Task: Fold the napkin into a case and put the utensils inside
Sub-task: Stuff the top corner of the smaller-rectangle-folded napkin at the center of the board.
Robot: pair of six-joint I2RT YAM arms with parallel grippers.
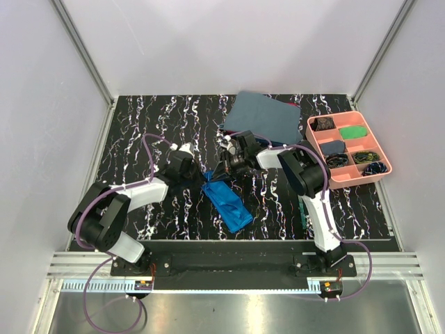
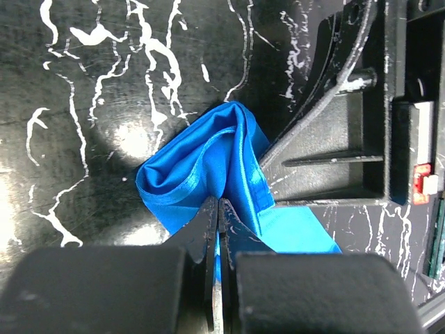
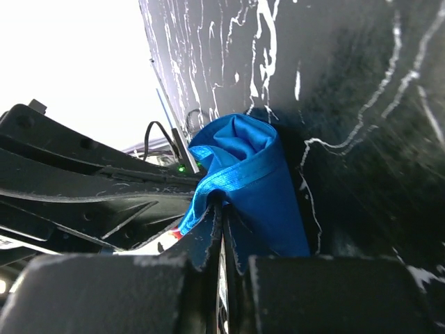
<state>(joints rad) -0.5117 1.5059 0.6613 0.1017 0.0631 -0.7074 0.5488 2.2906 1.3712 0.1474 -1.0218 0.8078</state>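
The bright blue napkin lies as a narrow folded strip, running diagonally on the black marbled table between the two arms. Its far end is bunched up and lifted. My left gripper is shut on that bunched end, with a fold of cloth pinched between its tips. My right gripper comes from the opposite side and is shut on the hemmed edge of the same end, close to the left one. The cloth curls over above its tips. I cannot make out the utensils.
A larger dull grey-blue cloth lies at the back centre. A pink compartment tray holding small items stands at the right, beside the right arm. White walls close in the table on three sides.
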